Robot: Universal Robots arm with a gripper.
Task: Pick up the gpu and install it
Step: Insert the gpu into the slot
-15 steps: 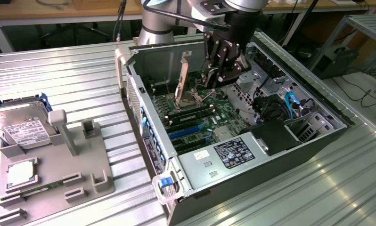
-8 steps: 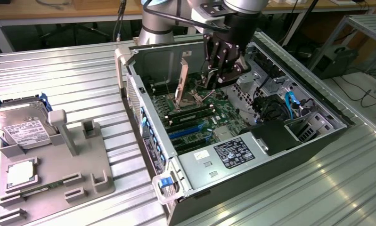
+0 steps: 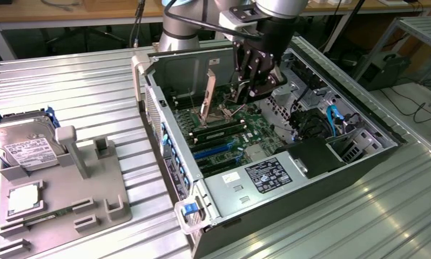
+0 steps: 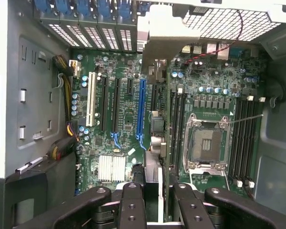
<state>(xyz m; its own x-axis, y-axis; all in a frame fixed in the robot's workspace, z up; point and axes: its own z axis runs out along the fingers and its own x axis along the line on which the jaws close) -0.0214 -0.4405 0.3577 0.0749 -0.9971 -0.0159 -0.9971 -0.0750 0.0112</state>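
Black pincer (image 3: 250, 89) pinching the thin dark gpu card with pale metal bracket (image 3: 210, 89), upright, edge-on over the green motherboard (image 4: 207, 86) inside the open grey PC case (image 3: 223, 189).

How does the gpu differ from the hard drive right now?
The thin dark gpu card with a pale bracket stands on edge inside the open case, held by the end effector; the silver white-labelled hard drive lies label-up outside it, ungripped. The card is dark and thin, the drive shiny and thicker. Both are rectangular.
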